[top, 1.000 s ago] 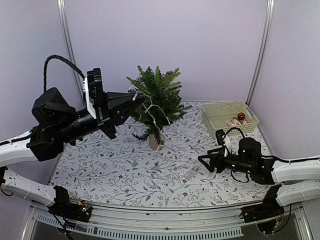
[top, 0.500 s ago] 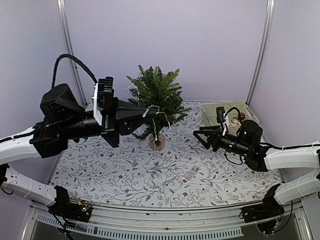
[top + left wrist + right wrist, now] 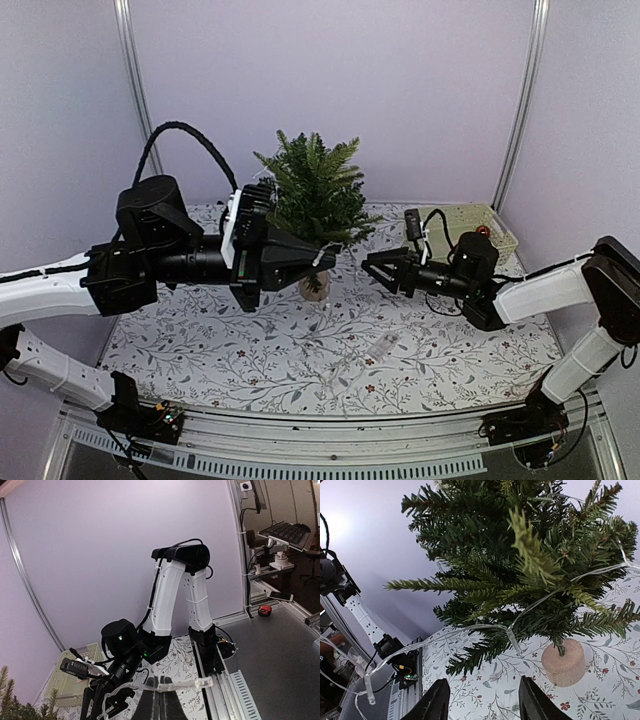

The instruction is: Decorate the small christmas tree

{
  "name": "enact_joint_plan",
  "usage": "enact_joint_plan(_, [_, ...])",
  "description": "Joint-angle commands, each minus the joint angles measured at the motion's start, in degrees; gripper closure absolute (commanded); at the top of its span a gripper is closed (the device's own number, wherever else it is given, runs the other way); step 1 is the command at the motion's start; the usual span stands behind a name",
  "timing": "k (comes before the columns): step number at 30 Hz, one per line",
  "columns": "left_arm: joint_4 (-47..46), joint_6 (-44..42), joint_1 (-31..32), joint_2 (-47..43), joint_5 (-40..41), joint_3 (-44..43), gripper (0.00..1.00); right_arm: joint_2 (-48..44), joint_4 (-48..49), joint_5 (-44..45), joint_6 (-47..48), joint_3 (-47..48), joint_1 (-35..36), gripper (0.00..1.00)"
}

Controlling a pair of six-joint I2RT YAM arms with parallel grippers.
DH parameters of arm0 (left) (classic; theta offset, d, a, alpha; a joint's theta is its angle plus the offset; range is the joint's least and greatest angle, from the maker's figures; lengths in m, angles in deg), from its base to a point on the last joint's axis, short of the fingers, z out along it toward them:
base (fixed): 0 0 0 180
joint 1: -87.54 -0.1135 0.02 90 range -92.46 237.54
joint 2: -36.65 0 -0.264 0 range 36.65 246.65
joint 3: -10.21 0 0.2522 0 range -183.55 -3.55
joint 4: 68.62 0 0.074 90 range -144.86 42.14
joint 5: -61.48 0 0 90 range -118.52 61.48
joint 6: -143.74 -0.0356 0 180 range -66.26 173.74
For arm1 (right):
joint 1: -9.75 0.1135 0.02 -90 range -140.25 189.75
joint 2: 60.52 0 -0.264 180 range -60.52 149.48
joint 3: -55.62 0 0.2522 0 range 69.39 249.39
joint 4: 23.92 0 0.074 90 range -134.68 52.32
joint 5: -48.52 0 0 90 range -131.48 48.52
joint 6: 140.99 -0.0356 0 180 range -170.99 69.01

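Top external view: we see the small christmas tree (image 3: 315, 195) at the far middle of the table (image 3: 230, 340); left jaws pinch a light string (image 3: 200, 681), right jaws spread near it.

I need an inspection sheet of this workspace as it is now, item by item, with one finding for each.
Surface: floral tablecloth, flat, no spill seen.
Job's things: small christmas tree upright on its tan base; clear light string lies across its lower branches.
Clutter: small clear packet on the cloth; basket far right, a reddish ball inside.
Tools: left tool shut on the light string; right tool open, empty, pointing at the tree.
Cables: black cable loops above the left arm.
Surroundings: pale walls, metal posts.
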Motion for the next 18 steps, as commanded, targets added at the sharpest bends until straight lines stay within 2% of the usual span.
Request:
enact_joint_plan(1, [-0.98,0.12,-0.05,0.23,-0.79,-0.44,1.0,6.14,6.26,-3.76,2.92,3.63,-0.21,0.5])
enact_joint_plan(18, [-2.08,-0.41,-0.23,0.42,0.42,0.66,1.0,15.41,3.33,-4.79,7.34,13.4,-0.2,0.53])
